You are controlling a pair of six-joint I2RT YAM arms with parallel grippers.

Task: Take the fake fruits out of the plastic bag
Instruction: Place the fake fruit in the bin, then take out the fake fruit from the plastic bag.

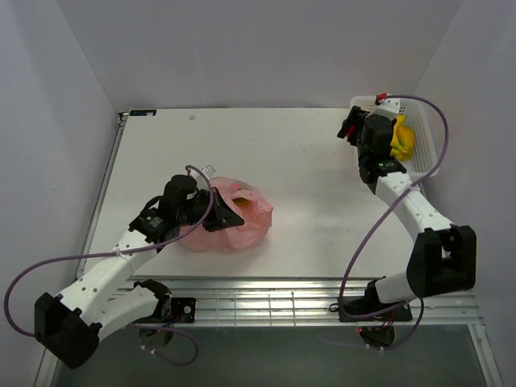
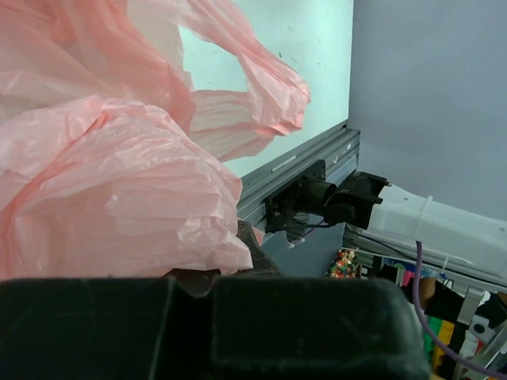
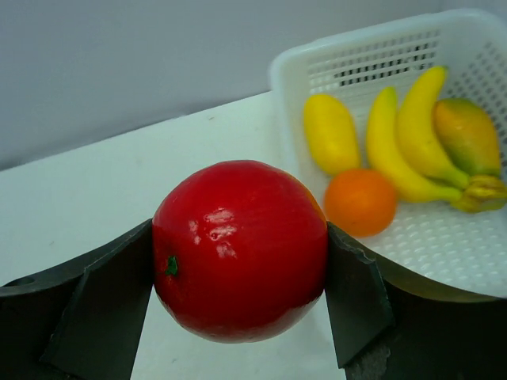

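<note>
The pink plastic bag (image 1: 242, 224) lies crumpled at the table's near left, with a yellow-orange fruit (image 1: 240, 201) showing in its mouth. My left gripper (image 1: 218, 211) is at the bag's left side, shut on a fold of it. In the left wrist view the bag (image 2: 119, 182) fills much of the left half of the frame and drapes over my gripper (image 2: 230, 265). My right gripper (image 3: 240, 261) is shut on a red apple (image 3: 240, 249), held above the table beside the white basket (image 3: 285, 71). A banana bunch (image 3: 412, 134) and an orange (image 3: 360, 202) lie in the basket.
The basket (image 1: 427, 153) stands at the far right corner, against the right wall. It also holds a plain yellow mango (image 3: 331, 133) and an orange-and-green mango (image 3: 467, 134). The right arm (image 1: 375, 149) reaches along the basket's left side.
</note>
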